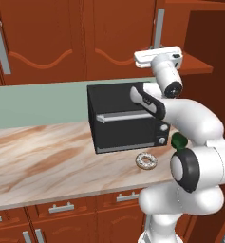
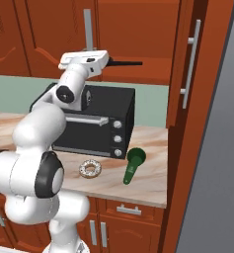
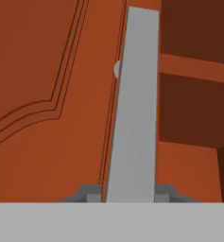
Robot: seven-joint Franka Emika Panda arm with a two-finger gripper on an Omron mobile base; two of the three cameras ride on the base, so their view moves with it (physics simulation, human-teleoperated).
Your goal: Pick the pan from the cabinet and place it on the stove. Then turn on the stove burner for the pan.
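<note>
Fingertips sit nearest you in the hand view, one against each edge of the silver bar handle. The jaws are narrow and look clamped on that bar, though you see little of the pads.

The pan is inside the cabinet. You can make out its thin black handle lying on the shelf and poking out level with the robot's hand, just to its right in the right base view. The round body is hidden, so the pick is not yet begun, let alone the stove part.

Your main risk is the pull. The bar belongs to a door that swings on a hinge, so a straight tug would drag the bar sideways through the jaws and could slip it free or wrench the wrist. Follow the arc.

The second risk is the pan's handle so close beside the hand. A careless swing or retreat could clip it, spin the pan on the shelf, or nudge it off the edge.

Further out, the neighbouring door stands open and narrows the gap you must reach through. Below the arm sit the black toaster oven, a ring-shaped pastry and a green utensil on the desk. If the elbow drops, it could strike the oven.
</note>
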